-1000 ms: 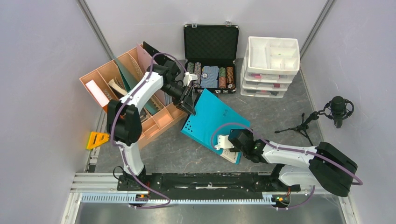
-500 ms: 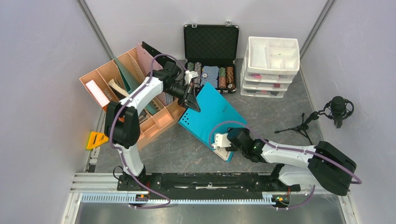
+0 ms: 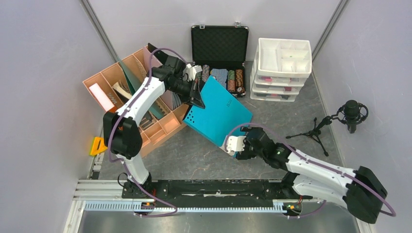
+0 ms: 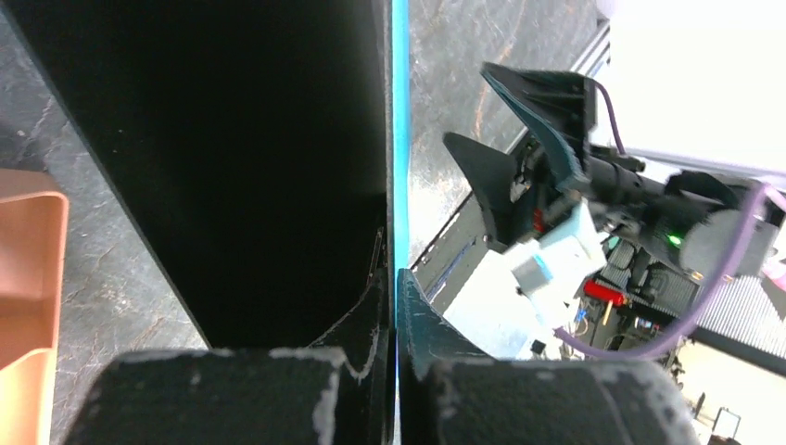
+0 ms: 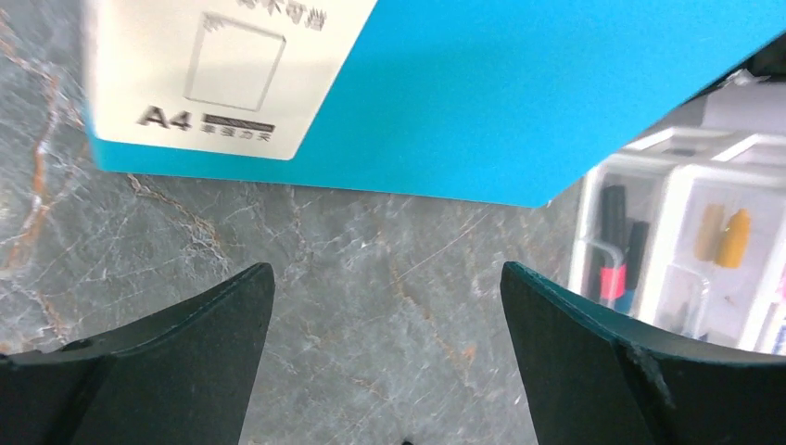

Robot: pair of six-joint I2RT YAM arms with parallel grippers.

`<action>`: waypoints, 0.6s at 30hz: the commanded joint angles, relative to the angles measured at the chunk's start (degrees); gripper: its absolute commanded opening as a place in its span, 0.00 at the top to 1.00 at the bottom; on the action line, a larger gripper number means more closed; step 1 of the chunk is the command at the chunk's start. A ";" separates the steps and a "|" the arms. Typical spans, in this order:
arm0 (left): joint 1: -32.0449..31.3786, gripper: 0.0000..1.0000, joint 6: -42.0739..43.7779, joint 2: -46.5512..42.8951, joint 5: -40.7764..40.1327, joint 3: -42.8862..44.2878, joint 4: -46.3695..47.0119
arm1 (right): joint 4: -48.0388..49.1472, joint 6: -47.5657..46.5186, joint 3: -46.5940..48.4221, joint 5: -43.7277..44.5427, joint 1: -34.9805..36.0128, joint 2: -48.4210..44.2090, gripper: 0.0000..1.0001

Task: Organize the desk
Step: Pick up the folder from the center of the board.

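Beside the pink organizer (image 3: 111, 77), our left pincer (image 3: 198, 99) is clamped tight on the upper edge of the blue folder (image 3: 221, 114), which we judge light, thin, slick and bendy, best pinched near an edge as it leans mid-desk (image 3: 194, 155), while our right pincer (image 5: 385, 306) gapes empty at its lower corner.

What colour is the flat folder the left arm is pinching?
The folder is bright turquoise blue, seen best in the top external view.

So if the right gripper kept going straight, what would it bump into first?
Probably the blue folder, whose near edge lies just ahead of the open right gripper. Depth is unclear, so it might graze the desk first.
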 commanded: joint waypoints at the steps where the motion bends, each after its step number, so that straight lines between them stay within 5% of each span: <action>1: 0.11 0.98 -7.40 -1.87 -3.91 1.14 4.19 | -6.39 -2.19 5.09 -5.83 -0.42 -6.03 0.02; 12: -0.83 0.98 -20.75 -6.28 -3.29 -6.57 14.94 | -1.98 11.60 15.80 -24.87 -0.48 -1.41 0.02; 18: -0.24 0.98 -25.41 -9.86 -4.11 -11.86 18.82 | 1.81 15.05 18.93 -24.30 4.84 4.29 0.02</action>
